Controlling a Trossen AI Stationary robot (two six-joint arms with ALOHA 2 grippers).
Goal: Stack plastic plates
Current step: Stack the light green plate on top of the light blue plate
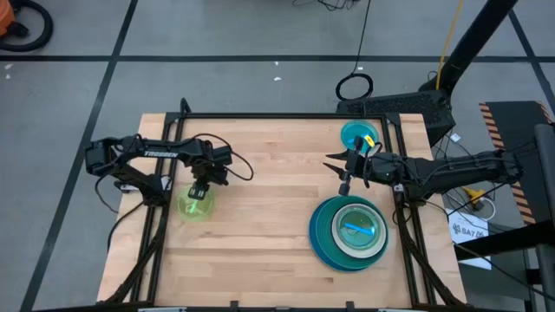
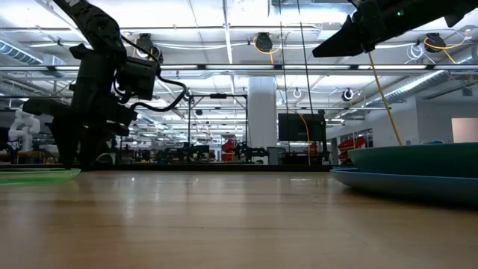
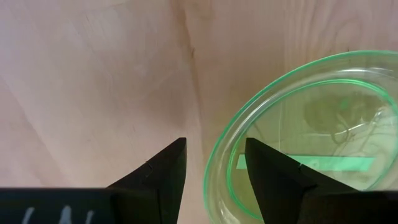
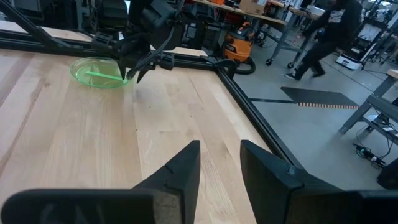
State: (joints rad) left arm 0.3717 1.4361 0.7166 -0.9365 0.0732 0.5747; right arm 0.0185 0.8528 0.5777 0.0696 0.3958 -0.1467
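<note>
Left tool (image 1: 198, 192) astride green plate (image 1: 196, 206) rim

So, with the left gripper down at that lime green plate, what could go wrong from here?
1. The left gripper straddles the lime green plate's thin rim, fingers open; closing there could pinch shallowly, so the plate may slip or tip.
2. The stack sits far across the table, so the carry is long.
3. The right gripper hovers near the stack and the cyan plate; both arms could crowd there.
</note>
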